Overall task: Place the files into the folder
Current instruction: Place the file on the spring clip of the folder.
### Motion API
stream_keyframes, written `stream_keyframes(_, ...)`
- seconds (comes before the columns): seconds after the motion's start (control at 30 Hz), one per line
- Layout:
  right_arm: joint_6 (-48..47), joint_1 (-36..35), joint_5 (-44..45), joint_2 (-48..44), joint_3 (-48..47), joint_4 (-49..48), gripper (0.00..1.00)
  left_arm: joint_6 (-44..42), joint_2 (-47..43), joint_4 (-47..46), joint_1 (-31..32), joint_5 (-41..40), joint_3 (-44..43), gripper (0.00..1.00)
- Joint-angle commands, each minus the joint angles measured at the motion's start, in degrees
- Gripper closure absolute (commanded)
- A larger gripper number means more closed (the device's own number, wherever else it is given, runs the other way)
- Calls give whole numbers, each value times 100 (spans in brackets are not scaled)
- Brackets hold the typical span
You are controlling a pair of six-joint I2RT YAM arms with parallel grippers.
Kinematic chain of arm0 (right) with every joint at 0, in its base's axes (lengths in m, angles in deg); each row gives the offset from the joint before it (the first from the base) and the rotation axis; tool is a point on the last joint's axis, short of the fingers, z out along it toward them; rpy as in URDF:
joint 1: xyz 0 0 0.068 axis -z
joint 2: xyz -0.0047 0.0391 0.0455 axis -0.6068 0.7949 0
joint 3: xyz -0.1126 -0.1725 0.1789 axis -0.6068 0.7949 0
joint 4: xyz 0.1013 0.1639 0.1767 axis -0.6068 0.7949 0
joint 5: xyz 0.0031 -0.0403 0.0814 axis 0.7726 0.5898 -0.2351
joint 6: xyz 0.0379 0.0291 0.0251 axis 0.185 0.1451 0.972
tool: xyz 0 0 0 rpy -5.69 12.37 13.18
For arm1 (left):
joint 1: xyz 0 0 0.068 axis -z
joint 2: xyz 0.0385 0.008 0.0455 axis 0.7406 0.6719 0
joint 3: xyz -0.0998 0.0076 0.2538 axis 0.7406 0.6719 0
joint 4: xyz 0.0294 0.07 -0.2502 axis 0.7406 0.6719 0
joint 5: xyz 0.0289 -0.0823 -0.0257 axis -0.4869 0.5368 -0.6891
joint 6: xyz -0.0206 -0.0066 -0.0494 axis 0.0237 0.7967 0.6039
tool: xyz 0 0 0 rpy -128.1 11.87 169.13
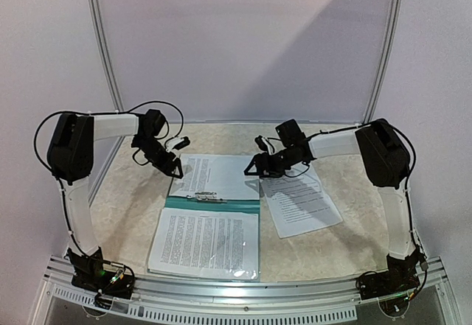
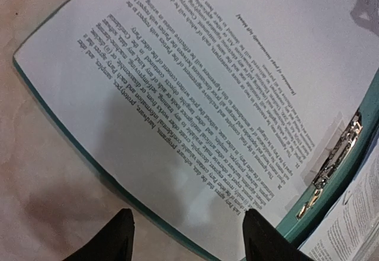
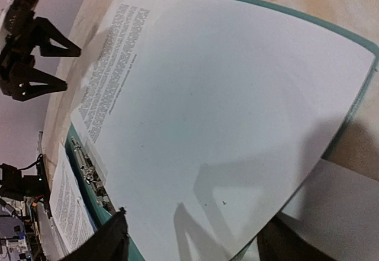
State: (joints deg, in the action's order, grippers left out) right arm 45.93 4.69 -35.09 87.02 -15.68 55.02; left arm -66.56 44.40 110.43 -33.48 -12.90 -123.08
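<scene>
The pale marbled worktop (image 1: 133,207) carries everything. At its middle the folder (image 1: 214,204) lies open and flat, its teal showing only as a strip along the spine and a thin edging round the paper. The files are three printed sheets: the far sheet (image 1: 217,174) covers the folder's far half, the near sheet (image 1: 206,240) covers the near half, and the loose sheet (image 1: 302,203) lies skewed on the bare worktop just beside the folder's right edge.

The left claw (image 2: 188,222) hangs over the far sheet's left corner with its fingers spread wide and nothing between them. The right claw (image 3: 195,231) hangs over that sheet's right edge — also wide open and holding nothing.

The clip (image 2: 334,154), small and silver, sits along the spine at the far sheet's inner edge. Whether it pins the sheet I cannot tell.
</scene>
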Motion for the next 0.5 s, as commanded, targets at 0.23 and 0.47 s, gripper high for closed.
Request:
stream_keyframes(0.23, -448, 9, 1614, -576, -723, 2160, 10, -93, -567, 223, 15, -686, 63, 35)
stream_keyframes(0.47, -165, 40, 4360, -1441, -397, 3700, 6, -363, -1243, 400, 48, -863, 301, 31)
